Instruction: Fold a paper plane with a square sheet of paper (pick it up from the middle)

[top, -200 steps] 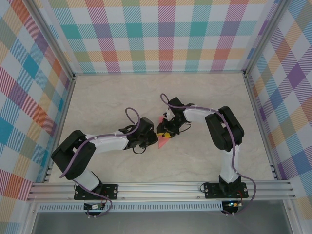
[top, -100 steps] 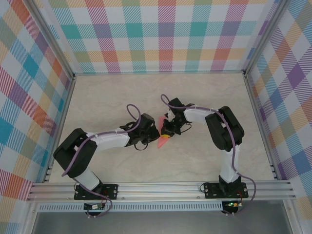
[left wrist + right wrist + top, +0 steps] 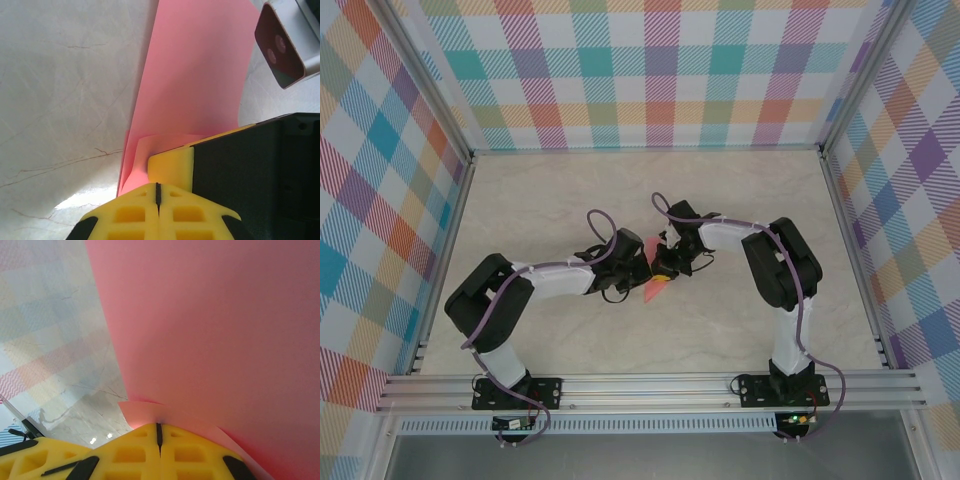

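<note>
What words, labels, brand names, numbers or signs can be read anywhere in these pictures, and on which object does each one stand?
No text can be read anywhere.
Pink paper: plain, no print.
Left gripper and right gripper: yellow pads, no marking.
Checked walls: coloured pattern only, no letters.
Arm bases: too small to tell whether they carry any label.

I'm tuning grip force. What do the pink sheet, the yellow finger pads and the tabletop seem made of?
Pink sheet: thin matte paper, curling and creased. Yellow pads: probably soft foam or rubber, matte, moulded hollows. Tabletop: veined marble look, slight sheen; perhaps laminate.
</note>
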Available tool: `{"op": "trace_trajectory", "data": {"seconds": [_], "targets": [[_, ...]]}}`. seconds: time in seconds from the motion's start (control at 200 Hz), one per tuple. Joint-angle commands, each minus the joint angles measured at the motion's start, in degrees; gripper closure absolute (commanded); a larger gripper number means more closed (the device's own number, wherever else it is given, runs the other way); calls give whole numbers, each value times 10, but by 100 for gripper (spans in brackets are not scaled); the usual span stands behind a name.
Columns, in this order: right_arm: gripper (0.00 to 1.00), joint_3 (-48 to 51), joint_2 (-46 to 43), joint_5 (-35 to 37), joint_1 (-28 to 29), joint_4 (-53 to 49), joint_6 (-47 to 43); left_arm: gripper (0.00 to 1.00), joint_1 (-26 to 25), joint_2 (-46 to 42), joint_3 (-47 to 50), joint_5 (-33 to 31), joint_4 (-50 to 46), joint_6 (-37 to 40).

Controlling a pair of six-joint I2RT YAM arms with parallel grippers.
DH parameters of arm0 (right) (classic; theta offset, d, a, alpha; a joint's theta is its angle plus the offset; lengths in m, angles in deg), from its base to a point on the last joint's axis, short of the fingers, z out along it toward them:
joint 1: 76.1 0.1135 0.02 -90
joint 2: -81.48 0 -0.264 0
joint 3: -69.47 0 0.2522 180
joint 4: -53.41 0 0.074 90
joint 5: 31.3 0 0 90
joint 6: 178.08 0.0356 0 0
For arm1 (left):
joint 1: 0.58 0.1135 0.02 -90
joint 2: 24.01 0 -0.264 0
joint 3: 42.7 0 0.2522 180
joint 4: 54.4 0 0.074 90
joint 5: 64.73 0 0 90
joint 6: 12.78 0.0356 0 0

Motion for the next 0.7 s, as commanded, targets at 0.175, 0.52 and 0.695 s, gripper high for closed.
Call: {"op": "trace_trajectory", "data": {"seconds": [0.175,0.52,0.695], "targets": [[100,17,4,20,4,-18,-8,100,18,22,1,-32,18,-20],[100,17,4,20,3,-19,-8,100,28,31,9,11,74,-35],[100,19,5,19,3,-18,-8,100,34,46,14,18,86,-58]]}}
